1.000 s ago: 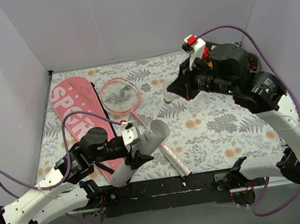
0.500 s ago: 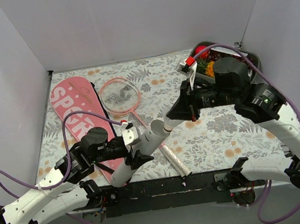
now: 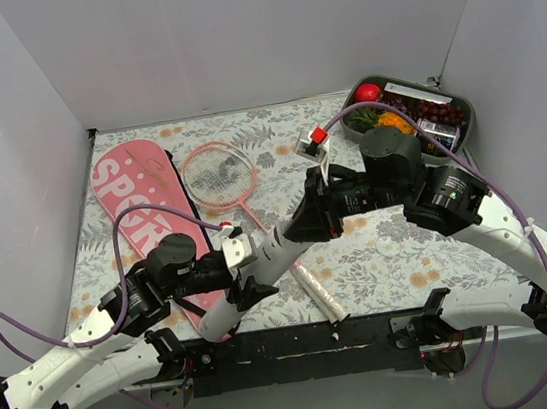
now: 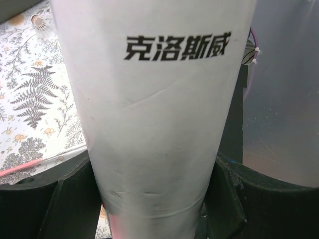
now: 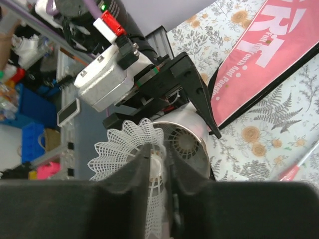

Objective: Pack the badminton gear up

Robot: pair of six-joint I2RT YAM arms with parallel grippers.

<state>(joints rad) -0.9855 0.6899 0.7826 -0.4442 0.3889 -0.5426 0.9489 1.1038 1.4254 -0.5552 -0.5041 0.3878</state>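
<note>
Top external view: the desk [image 3: 379,241], covered with a floral cloth, carries all items.

- Pink bag [image 3: 130,188], racket-shaped, white letters, black trim: lies flat at the left of the desk, wide end toward the far wall.
- Racket [image 3: 217,175]: lies just right of the bag, pink head at the far side. The shaft runs under the tube, and the white handle lies near the front edge.
- Tube [image 3: 274,250]: long and white, lifted off the desk, tilted up and to the right. Black printed characters show on it in the left wrist view.
- Grey tray [image 3: 469,128] with fruit: far right corner, well apart from the gear.
- Left claw [image 3: 245,271]: clenched around the tube's middle, a finger on either side.
- Right claw [image 5: 158,159]: at the tube's raised open end, fingers pinched on the shuttlecock.
- Shuttlecock [image 5: 119,144]: small, white net skirt, held just beside the tube mouth. Whether any part is inside cannot be told.
</note>
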